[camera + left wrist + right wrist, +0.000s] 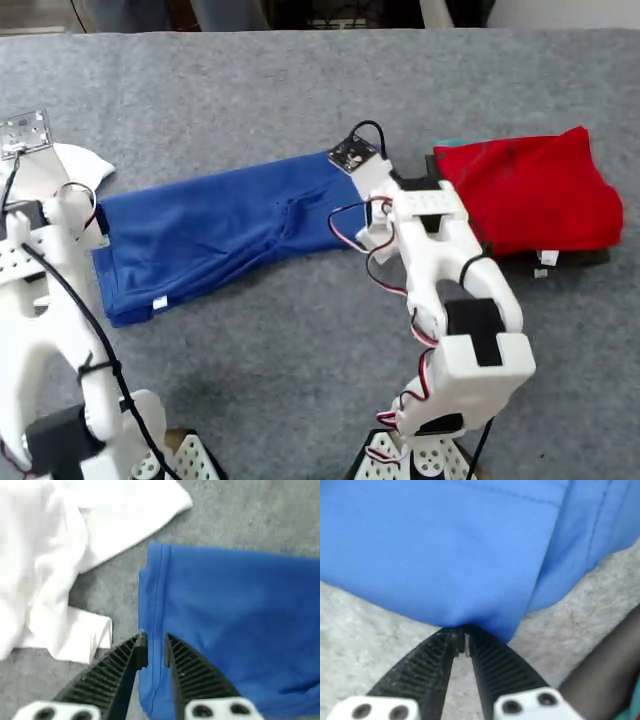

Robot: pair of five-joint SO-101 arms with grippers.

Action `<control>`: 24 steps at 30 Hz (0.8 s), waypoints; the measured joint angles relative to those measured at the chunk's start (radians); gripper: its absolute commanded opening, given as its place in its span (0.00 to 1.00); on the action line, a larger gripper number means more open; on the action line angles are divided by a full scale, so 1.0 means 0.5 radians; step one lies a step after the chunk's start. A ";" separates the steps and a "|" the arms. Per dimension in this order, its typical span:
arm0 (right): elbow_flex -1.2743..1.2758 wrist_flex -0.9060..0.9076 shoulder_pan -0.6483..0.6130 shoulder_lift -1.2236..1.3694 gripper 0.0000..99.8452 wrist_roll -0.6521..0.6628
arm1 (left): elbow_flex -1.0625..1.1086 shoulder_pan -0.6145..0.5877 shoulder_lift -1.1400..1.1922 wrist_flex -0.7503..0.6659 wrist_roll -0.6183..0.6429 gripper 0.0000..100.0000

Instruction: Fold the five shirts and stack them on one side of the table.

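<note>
A blue shirt (220, 225) lies spread across the grey felt tabletop (300, 350). The right gripper (461, 640) is clamped on its edge. The left gripper (155, 647), slightly parted, sits at its hem near a crumpled white shirt (45, 555). The high view adds a folded red shirt (530, 195).

Shirts on the table: one blue shirt (220, 235), one white shirt (75, 165), one red shirt (535, 195), with one dark cloth (580, 258) and one teal cloth beneath it. Two arms: left arm (40, 330), right arm (450, 260).
</note>
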 measured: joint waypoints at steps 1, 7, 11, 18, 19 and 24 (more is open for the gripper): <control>0.028 -0.009 -0.018 -0.052 0.01 -0.043 | -0.006 -0.003 0.043 0.040 0.000 0.18; 0.157 -0.015 -0.055 -0.629 0.01 -0.138 | -0.101 -0.015 0.423 0.117 -0.025 0.19; 0.276 -0.015 -0.055 -1.080 0.01 -0.138 | -0.218 -0.015 0.660 0.120 -0.129 0.19; 0.288 -0.012 -0.058 -1.534 0.02 -0.015 | -0.304 -0.040 0.887 0.120 -0.279 0.19; 0.285 -0.009 -0.064 -1.540 0.02 0.009 | -0.304 -0.068 0.896 0.120 -0.304 0.19; 0.221 -0.009 -0.058 -1.547 0.02 0.052 | -0.307 -0.199 0.918 0.120 -0.414 0.20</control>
